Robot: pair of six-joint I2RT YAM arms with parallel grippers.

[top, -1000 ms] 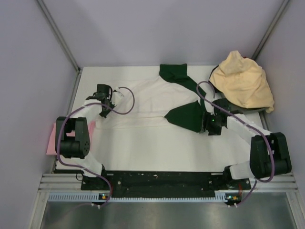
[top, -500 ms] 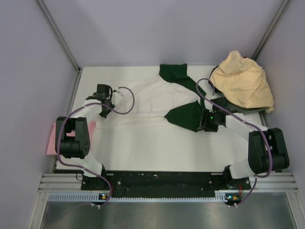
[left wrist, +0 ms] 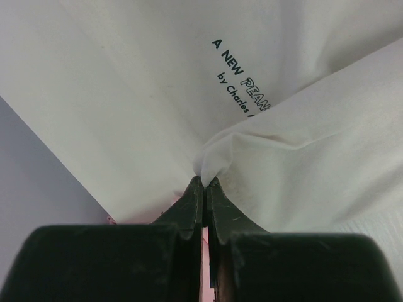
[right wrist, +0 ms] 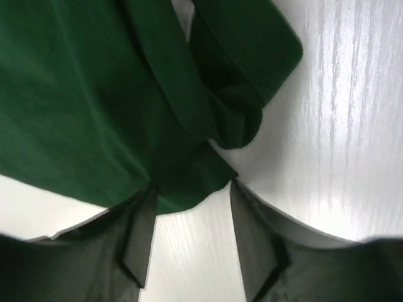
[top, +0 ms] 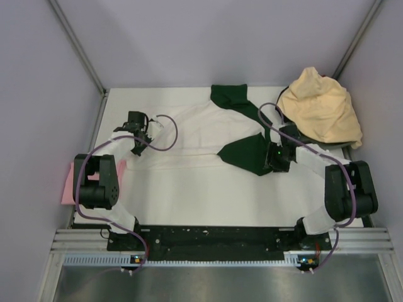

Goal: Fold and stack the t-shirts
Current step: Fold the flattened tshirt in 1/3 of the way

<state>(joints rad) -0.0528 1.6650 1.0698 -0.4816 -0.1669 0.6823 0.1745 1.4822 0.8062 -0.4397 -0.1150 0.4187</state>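
Observation:
A white t-shirt (top: 195, 135) with dark green sleeves (top: 242, 153) lies spread across the back of the table; its black lettering (left wrist: 242, 94) shows in the left wrist view. My left gripper (top: 136, 143) is shut on a pinched fold of the white cloth (left wrist: 217, 160) at the shirt's left edge. My right gripper (right wrist: 189, 187) stands open, its fingers either side of the dark green sleeve's edge (right wrist: 182, 182). A pale yellow-tan t-shirt (top: 321, 113) is heaped at the back right. A pink t-shirt (top: 67, 184) shows at the table's left edge.
Grey walls with metal corner posts (top: 79, 47) close in the table on three sides. The white tabletop (top: 208, 201) runs between the shirt and the arm bases (top: 214, 239).
The right gripper has slid a little back along the green sleeve, its arm swinging inward. The left gripper and the white cloth have stayed put.

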